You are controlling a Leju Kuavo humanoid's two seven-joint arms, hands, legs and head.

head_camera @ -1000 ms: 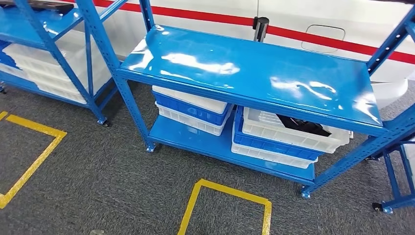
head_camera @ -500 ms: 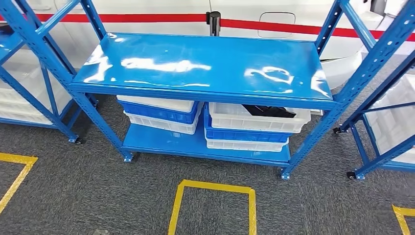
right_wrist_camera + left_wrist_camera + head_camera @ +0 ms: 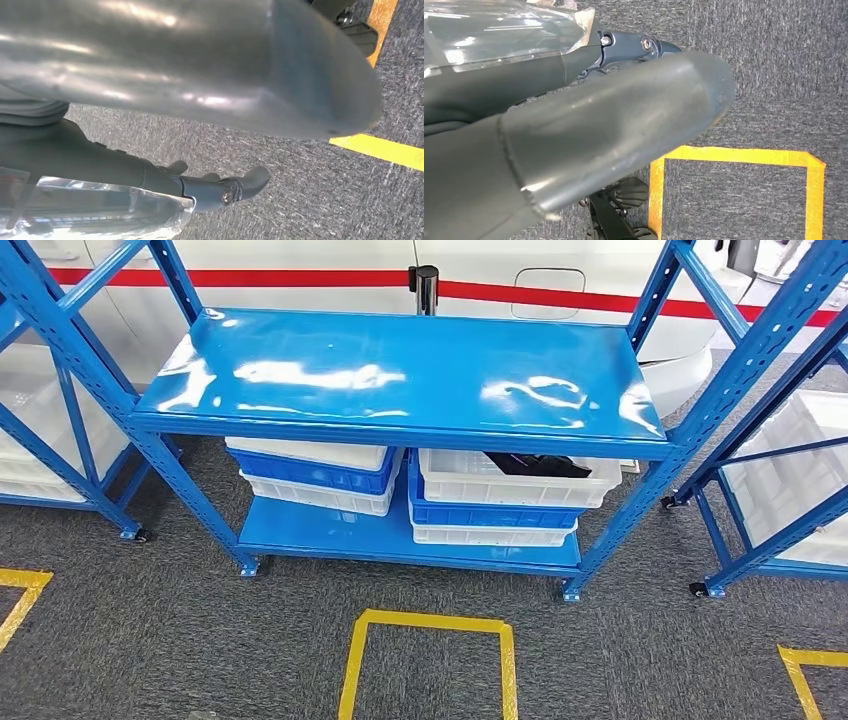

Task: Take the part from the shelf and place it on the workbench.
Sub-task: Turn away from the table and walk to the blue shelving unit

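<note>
Both hands hang empty, fingers loosely apart; both are well away from the black part point(image 3: 538, 464) (under the glossy blue shelf point(image 3: 400, 370)).

Floor: grey carpet point(image 3: 200, 630) marked with yellow tape squares point(image 3: 428, 660).
Behind: white surface with a red barrier belt in front.
Post: black post point(image 3: 427, 288) near the white surface.
</note>
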